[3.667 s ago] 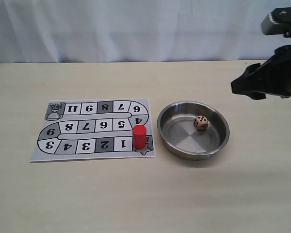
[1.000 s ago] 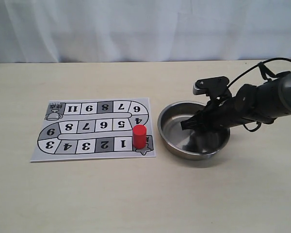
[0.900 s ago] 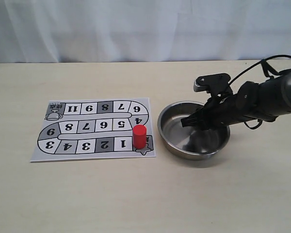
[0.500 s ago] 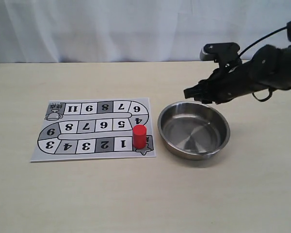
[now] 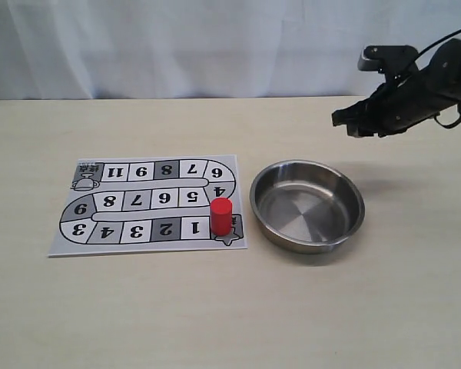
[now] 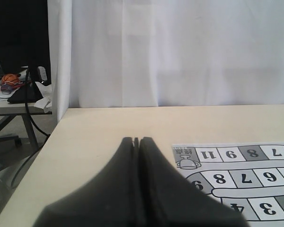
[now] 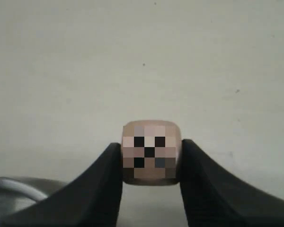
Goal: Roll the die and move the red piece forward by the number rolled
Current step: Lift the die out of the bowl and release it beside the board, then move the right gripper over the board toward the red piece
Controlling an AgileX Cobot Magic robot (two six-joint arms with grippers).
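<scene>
The tan die (image 7: pixel 150 152) is pinched between the two black fingers of my right gripper (image 7: pixel 150 156), held in the air. In the exterior view that gripper (image 5: pixel 352 123) hovers above and behind the steel bowl (image 5: pixel 307 204), toward the right; the die is too small to make out there. The red piece (image 5: pixel 220 216) stands upright on the board's start corner, beside square 1 of the printed game board (image 5: pixel 147 204). My left gripper (image 6: pixel 137 141) is shut with nothing in it, held well above the table, off to the left of the board.
The steel bowl holds nothing and sits just right of the board. The board (image 6: pixel 236 175) shows its numbered squares in the left wrist view. A white curtain (image 5: pixel 215 46) backs the table. A side desk with clutter (image 6: pixel 14 90) stands beyond the table's left edge.
My right gripper reached into the bowl, took hold of the die, and lifted it up and back to the right. The bowl now holds nothing. The red piece has not moved.
</scene>
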